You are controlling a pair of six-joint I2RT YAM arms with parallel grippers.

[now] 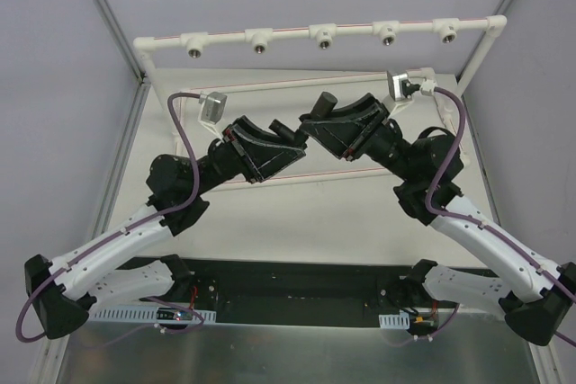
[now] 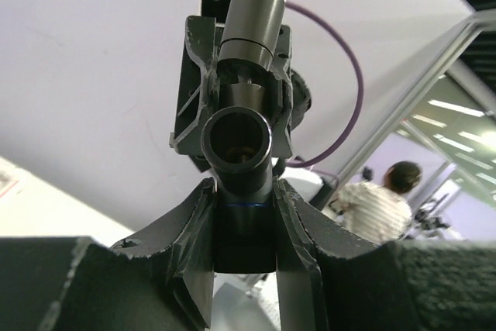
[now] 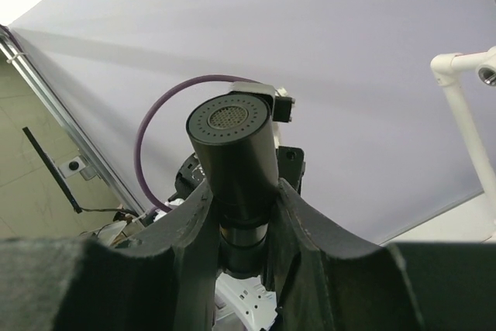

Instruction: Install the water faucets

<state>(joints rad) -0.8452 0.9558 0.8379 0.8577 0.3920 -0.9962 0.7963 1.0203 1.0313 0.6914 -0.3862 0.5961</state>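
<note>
My two grippers meet in mid-air above the table's middle. My left gripper [image 1: 292, 139] [image 2: 242, 195] is shut on the T-shaped black faucet part [image 2: 237, 153], whose round open mouth faces the left wrist camera. My right gripper [image 1: 315, 123] [image 3: 244, 199] is shut on the short stubby black cylinder [image 3: 231, 153] [image 1: 326, 100], its meshed end pointing up and away. In the left wrist view the cylinder [image 2: 252, 17] stands right beyond the T-shaped part, in line with it and touching or nearly so. I cannot tell whether they are joined.
A white pipe rail [image 1: 288, 31] with several metal-threaded fittings, such as one in the middle [image 1: 324, 39], spans the back on white posts; its left post shows in the right wrist view [image 3: 459, 106]. Frame posts flank both sides. A person [image 2: 381, 199] sits outside the cell.
</note>
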